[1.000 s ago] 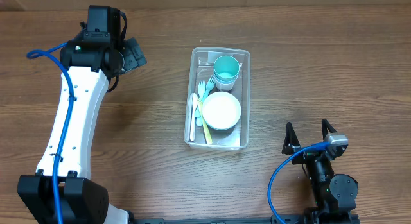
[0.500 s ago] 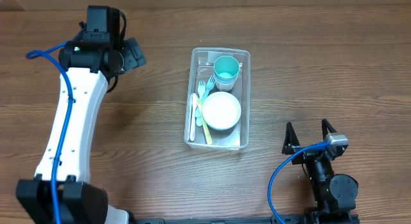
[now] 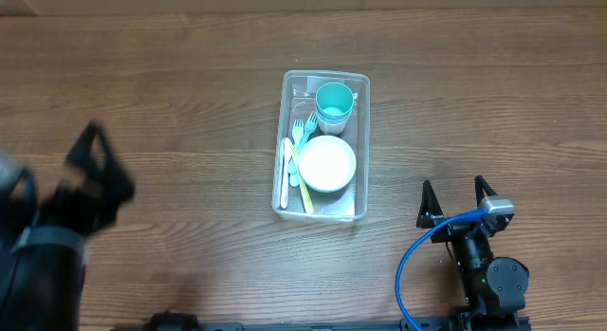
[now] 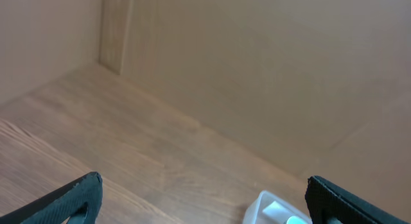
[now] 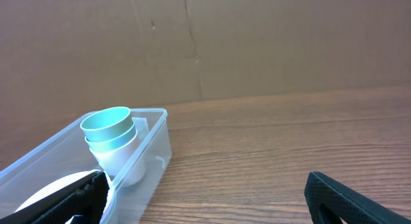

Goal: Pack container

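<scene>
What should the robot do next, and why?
Probably park the open left hand like the open right hand: the cups, white bowl and forks already sit inside the container, so packing looks finished.

Clear container, teal cup, white bowl, brown wood-grain table

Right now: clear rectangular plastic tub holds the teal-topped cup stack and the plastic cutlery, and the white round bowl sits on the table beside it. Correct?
One thing is off: the white round bowl lies inside the clear rectangular plastic tub, not on the table. The teal-topped cup stack and the plastic cutlery are in the tub as you said. The overhead view shows it.
</scene>
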